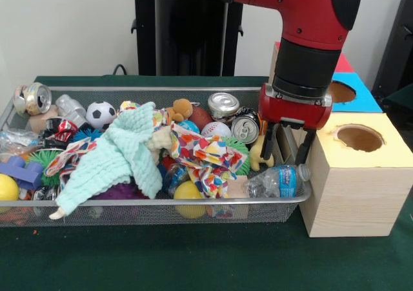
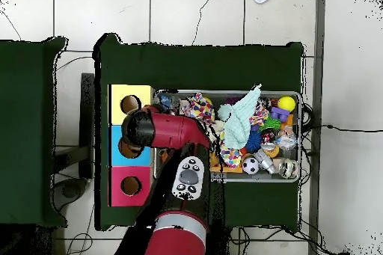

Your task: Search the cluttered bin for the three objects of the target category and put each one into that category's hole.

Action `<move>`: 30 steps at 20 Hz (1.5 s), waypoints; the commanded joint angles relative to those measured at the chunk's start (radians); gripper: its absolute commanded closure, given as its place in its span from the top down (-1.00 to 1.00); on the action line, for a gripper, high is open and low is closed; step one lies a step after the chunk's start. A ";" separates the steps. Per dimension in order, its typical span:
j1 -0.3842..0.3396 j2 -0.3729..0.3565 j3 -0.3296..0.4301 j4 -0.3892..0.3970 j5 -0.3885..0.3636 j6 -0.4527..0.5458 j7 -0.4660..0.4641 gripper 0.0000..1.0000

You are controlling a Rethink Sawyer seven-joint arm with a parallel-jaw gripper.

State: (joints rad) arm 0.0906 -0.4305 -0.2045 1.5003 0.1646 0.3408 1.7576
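Observation:
The wire mesh bin is full of clutter and also shows in the overhead view. One clear water bottle with a blue-and-white label lies on its side in the bin's front right corner. My gripper hangs open and empty just above it, not touching it. A crumpled clear plastic thing at the bin's left end may be another bottle. The blue-surround hole is partly behind the arm. In the overhead view the arm hides the gripper and part of the blue box.
The yellow-surround box stands right of the bin, the red one beyond the blue. In the bin are metal cans, a soccer ball, a mint knitted cloth, a patterned cloth and balls.

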 commanded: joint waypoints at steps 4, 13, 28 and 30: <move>-0.027 0.041 0.136 0.004 -0.006 -0.020 0.116 1.00; 0.021 -0.057 0.107 0.030 0.026 0.167 0.146 1.00; 0.008 -0.082 0.133 0.044 0.034 0.160 0.149 1.00; 0.001 -0.062 0.140 0.043 0.029 0.110 0.147 1.00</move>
State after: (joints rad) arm 0.0902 -0.5169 -0.1968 1.5100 0.1639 0.4007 1.7576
